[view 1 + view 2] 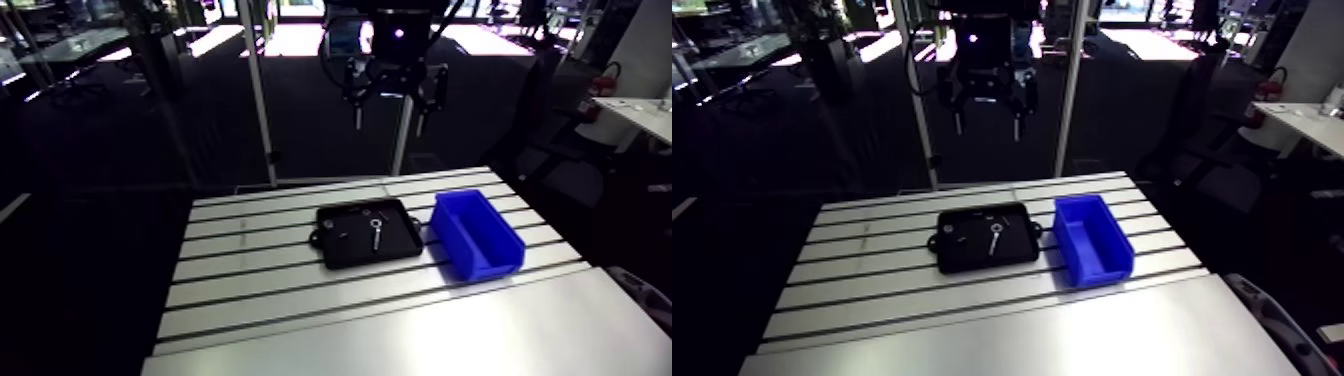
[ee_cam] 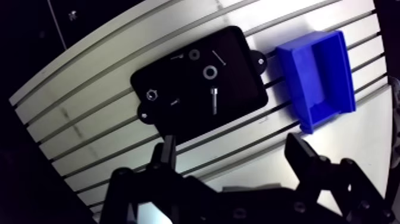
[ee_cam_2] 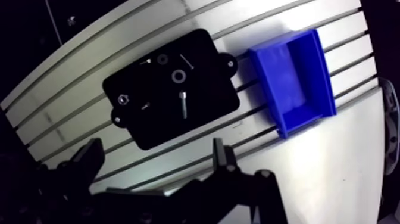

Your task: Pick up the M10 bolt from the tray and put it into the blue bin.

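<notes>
The M10 bolt (image 2: 213, 99) lies flat near the middle of the black tray (image 2: 238, 89), silver against the dark floor. A blue bin (image 2: 318, 77) stands right beside the tray, with nothing visible in it. My gripper (image 2: 232, 155) hangs high above the table, open, with nothing between its fingers. In the arm view it (image 1: 391, 115) hovers well above and behind the tray (image 1: 345, 250), the bolt (image 1: 376, 233) and the bin (image 1: 475, 235).
The tray also holds a large washer (image 2: 209, 72), a smaller washer (image 2: 194, 55), a nut (image 2: 152, 95), a small screw (image 2: 174, 102) and a thin pin (image 2: 219, 58). Tray and bin rest on the slotted aluminium table (image 1: 260, 290).
</notes>
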